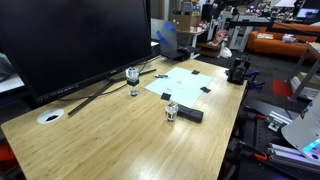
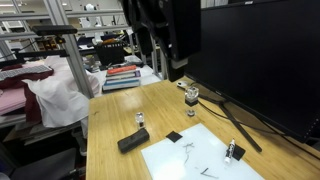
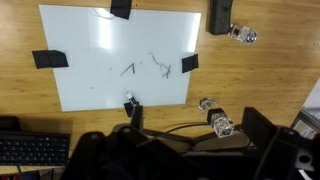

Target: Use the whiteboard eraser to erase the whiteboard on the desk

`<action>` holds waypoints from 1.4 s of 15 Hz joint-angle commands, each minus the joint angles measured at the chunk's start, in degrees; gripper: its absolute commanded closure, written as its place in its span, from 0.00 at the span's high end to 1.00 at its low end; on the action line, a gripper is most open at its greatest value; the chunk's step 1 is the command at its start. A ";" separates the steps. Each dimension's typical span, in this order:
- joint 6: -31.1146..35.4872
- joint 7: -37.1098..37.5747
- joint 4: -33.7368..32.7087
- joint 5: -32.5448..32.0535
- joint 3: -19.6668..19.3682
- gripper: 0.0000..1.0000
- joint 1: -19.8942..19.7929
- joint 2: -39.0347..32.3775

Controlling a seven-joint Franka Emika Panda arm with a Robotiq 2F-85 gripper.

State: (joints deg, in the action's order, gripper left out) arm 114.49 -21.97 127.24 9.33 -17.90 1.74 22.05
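The eraser (image 1: pixel 190 114) lies on the worktop (image 1: pixel 110 145) just beside a whiteboard (image 1: pixel 185 82) corner; the end effector (image 3: pixel 180 150) hangs above, jaws apart.

We are looking into a crowded workshop, where a big black monitor (image 1: pixel 75 40) is standing along one edge of the light wooden table (image 1: pixel 120 140) and a dark floor (image 1: pixel 262 98) is showing beside it. Further back, a long orange unit (image 1: pixel 285 42) and a grey panel with blue tape (image 1: pixel 167 38) are standing. In an exterior view, a metal rack (image 2: pixel 75 55), a heap of white cloth (image 2: pixel 58 95) and a stack of books (image 2: pixel 125 77) are crowding the space past the table's end. In the wrist view, a black keyboard (image 3: pixel 35 150) is lying on the wood.
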 commanded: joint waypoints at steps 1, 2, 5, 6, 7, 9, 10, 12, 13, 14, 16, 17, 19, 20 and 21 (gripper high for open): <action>-0.71 -1.66 0.35 1.04 2.32 1.00 -1.71 -0.14; -1.38 -1.39 0.84 -0.66 3.76 1.00 -1.77 -0.02; -1.73 1.02 4.08 -4.75 6.97 1.00 -1.58 -0.32; -1.65 2.20 5.67 -5.96 8.61 1.00 -1.24 -0.51; -1.55 3.30 6.82 -6.90 9.94 1.00 -1.00 -0.83; 0.60 5.53 9.03 -8.56 12.39 1.00 -0.64 -1.20; -0.91 4.27 8.24 -6.58 11.61 1.00 -0.48 -1.31; -0.21 5.29 8.87 -7.47 12.66 1.00 -0.33 -1.61; -0.14 5.30 8.86 -7.56 12.64 1.00 -0.40 -1.54; -0.14 5.30 8.86 -7.60 12.50 1.00 -0.54 -1.44; -0.14 5.30 8.86 -7.61 12.45 1.00 -0.63 -1.41; -0.66 5.06 8.56 -7.33 12.43 1.00 -0.44 -2.05; -1.63 3.55 8.63 -6.92 13.09 1.00 0.75 -4.15; -2.08 2.77 8.92 -6.69 13.55 1.00 1.41 -5.14; -2.75 1.77 9.29 -6.34 14.10 1.00 2.23 -6.61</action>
State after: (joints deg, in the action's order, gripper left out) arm 113.89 -17.35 136.96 1.96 -4.93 2.87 18.73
